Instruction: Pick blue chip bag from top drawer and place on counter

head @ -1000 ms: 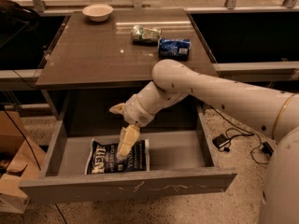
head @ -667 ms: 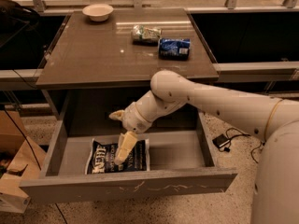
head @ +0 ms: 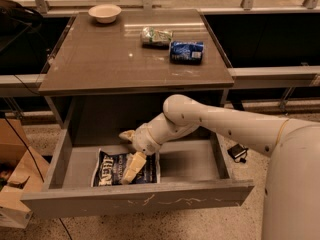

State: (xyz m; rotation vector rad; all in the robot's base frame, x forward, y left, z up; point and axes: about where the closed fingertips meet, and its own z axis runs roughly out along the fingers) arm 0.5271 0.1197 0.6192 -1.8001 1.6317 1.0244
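The blue chip bag (head: 112, 168) lies flat in the left half of the open top drawer (head: 190, 160), dark navy with white "Kettle" lettering. My gripper (head: 129, 152) is inside the drawer just above the bag's right half. It is open, with one cream finger (head: 132, 167) pointing down onto the bag and the other up at the back left. The arm reaches in from the right and hides part of the bag's middle. The counter (head: 100, 59) is the grey-brown tabletop directly above the drawer.
On the counter stand a white bowl (head: 104, 12) at the back left, a small green-silver packet (head: 156, 36) and a bright blue packet (head: 186, 51) at the back right. A cardboard box (head: 12, 184) sits on the floor to the left. The drawer's front panel (head: 135, 200) is nearest.
The arm has sunk lower into the drawer and shifted a little left, bringing the gripper closer onto the bag. The bag has not moved.
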